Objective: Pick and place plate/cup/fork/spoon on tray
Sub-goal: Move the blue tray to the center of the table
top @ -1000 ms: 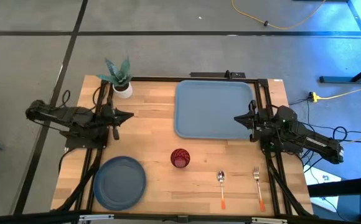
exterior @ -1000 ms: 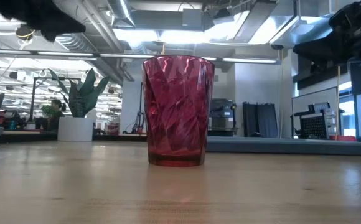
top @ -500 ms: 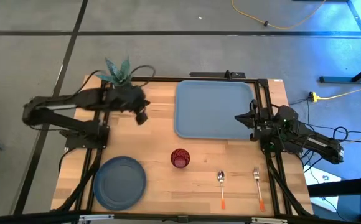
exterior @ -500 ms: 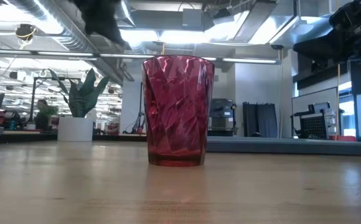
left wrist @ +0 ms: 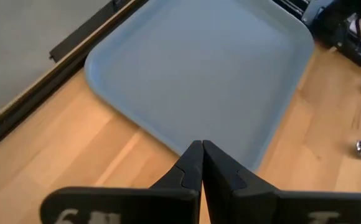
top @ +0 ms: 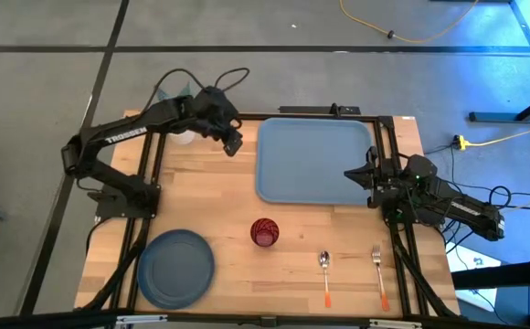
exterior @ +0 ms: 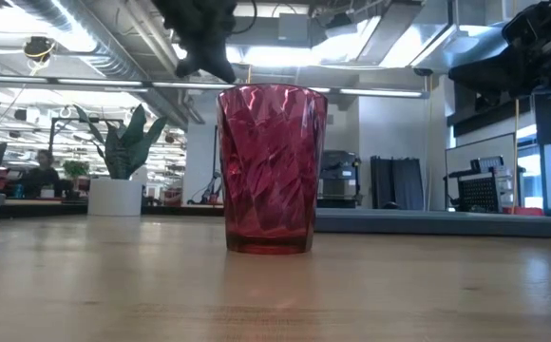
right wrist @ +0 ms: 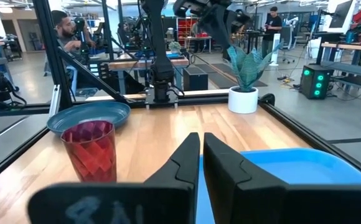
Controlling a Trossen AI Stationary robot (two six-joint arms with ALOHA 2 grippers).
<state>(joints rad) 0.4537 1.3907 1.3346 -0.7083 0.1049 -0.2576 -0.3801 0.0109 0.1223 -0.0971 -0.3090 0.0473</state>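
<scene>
Left pincer point(top: 232, 143) swung toward tray point(top: 311, 160) — fingers together, right pincer point(top: 367, 174) closed, ribbed red cup point(top: 264, 232) upright

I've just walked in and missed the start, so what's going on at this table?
Nothing is on the tray yet. The left gripper hovers shut and empty near the tray's far-left corner. The right gripper waits, shut, at the tray's right edge. The plate, cup, spoon and fork all lie untouched on the table.
</scene>
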